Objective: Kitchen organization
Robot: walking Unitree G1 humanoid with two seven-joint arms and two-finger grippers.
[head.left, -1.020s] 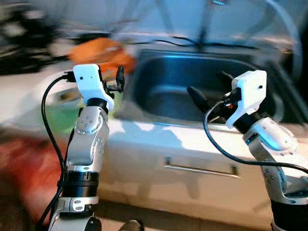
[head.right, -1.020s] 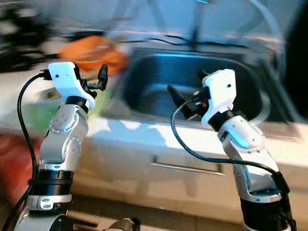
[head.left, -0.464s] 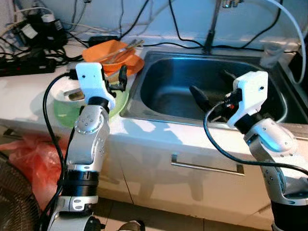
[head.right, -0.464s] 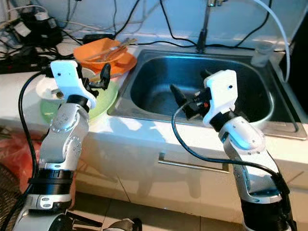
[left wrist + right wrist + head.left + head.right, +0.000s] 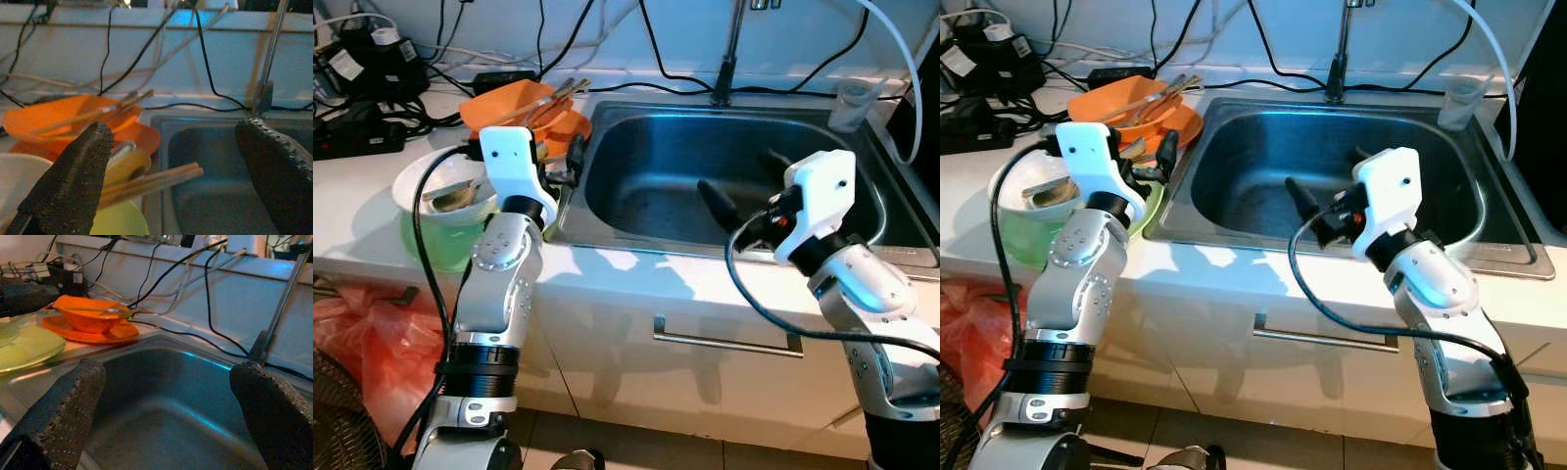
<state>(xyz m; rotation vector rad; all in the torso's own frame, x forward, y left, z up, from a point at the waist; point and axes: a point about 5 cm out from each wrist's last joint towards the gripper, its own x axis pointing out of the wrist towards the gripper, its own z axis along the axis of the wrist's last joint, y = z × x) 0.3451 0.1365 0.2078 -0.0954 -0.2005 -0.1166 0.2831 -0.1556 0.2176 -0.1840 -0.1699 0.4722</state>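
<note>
An orange bowl (image 5: pixel 509 106) holding chopsticks and a utensil sits on an orange plate (image 5: pixel 142 137) beside the steel sink (image 5: pixel 646 186). In front of it a white bowl (image 5: pixel 416 186) with utensils rests in a green dish (image 5: pixel 435 245). My left gripper (image 5: pixel 558 162) hovers open over the counter between these dishes and the sink's left rim, with chopsticks (image 5: pixel 156 178) lying just beyond its fingers (image 5: pixel 73 181). My right gripper (image 5: pixel 744 184) hangs open over the sink basin (image 5: pixel 161 401) and holds nothing.
A faucet (image 5: pixel 729 49) stands behind the sink, with a clear cup (image 5: pixel 852 98) and a white hose (image 5: pixel 901 59) at the back right. Power strips and cables (image 5: pixel 352 73) crowd the back left. A red bag (image 5: pixel 362 343) hangs at the cabinet front, and a drawer handle (image 5: pixel 724 343) sits below.
The head camera has steadied from a blur and shifted, so the counter now reads sharply. Both grippers keep the same open pose over the dishes and the sink.
</note>
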